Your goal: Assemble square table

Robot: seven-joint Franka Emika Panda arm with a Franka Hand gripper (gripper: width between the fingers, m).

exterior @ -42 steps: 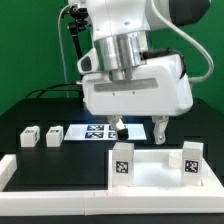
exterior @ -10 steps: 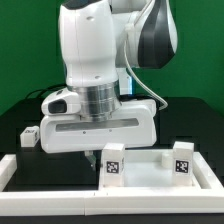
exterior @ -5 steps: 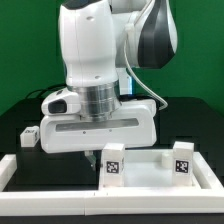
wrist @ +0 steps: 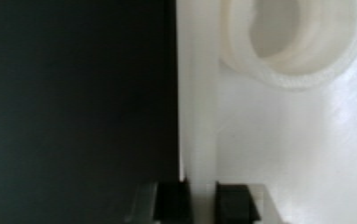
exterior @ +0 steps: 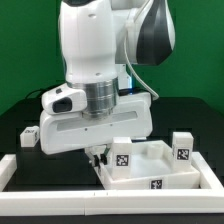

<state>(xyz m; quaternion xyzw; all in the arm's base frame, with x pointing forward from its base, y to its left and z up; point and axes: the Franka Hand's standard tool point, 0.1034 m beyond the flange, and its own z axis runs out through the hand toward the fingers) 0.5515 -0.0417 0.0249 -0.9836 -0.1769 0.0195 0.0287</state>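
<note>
The white square tabletop (exterior: 150,170) is at the front right of the exterior view, its near side with a small tag facing the camera. Two white tagged legs stand upright in its corner sockets, one near the gripper (exterior: 122,157) and one further right (exterior: 182,146). My gripper (exterior: 97,155) is at the slab's left edge, its fingers in view below the hand. In the wrist view the dark fingers (wrist: 166,200) are closed on the thin edge of the tabletop (wrist: 273,130), beside a round socket (wrist: 308,45). A loose leg (exterior: 29,137) lies at the exterior view's left.
A long white border rail (exterior: 9,170) runs along the front left and another along the front (exterior: 50,205) of the black table. The arm's large white body hides the middle and back of the table.
The tabletop, with its two legs, has moved toward the exterior view's left and come up a little. Its near side with a tag now shows. The hand has shifted with it.
</note>
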